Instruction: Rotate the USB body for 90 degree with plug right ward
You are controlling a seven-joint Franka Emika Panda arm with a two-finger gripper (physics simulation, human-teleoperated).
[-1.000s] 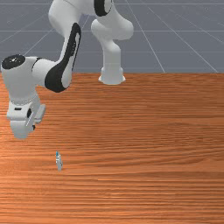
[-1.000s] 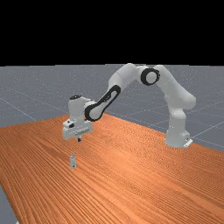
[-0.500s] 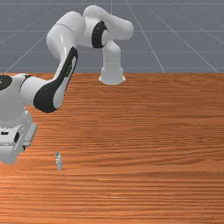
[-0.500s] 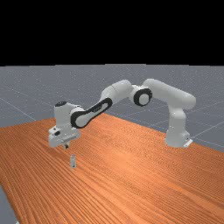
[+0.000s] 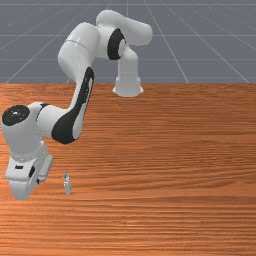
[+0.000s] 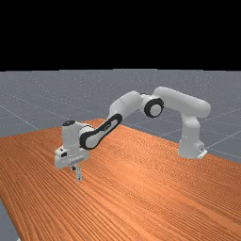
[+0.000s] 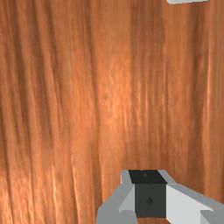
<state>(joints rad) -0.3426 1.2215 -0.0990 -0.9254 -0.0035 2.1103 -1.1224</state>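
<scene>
USB body [image 5: 67, 184] on table [image 5: 175, 150], your gripper [image 6: 74, 168] pressed together beside it

Nearest the front camera: the USB body, down in the front view's left part. You've got its blue end [image 5: 65, 175] toward the arm's base, its pale end toward the front camera. Long side runs roughly up and down the picture in both the front and far views; can't tell whether it stands or lies.

Just past it, your gripper, low over the wood, on the front view's left of the body. In the far view your fingertips hang close by the body's upper end; can't tell if they touch.

Wrist view: your fingers [image 7: 150, 199] are together, dark tips meeting. Well apart from them, a pale edge [image 7: 188, 1] is cut off by the frame; too little of it to name.

Farther back, your arm [image 5: 85, 97] bends up to its base [image 5: 128, 87] at the table's far edge, grey floor [image 5: 200, 45] behind.
</scene>
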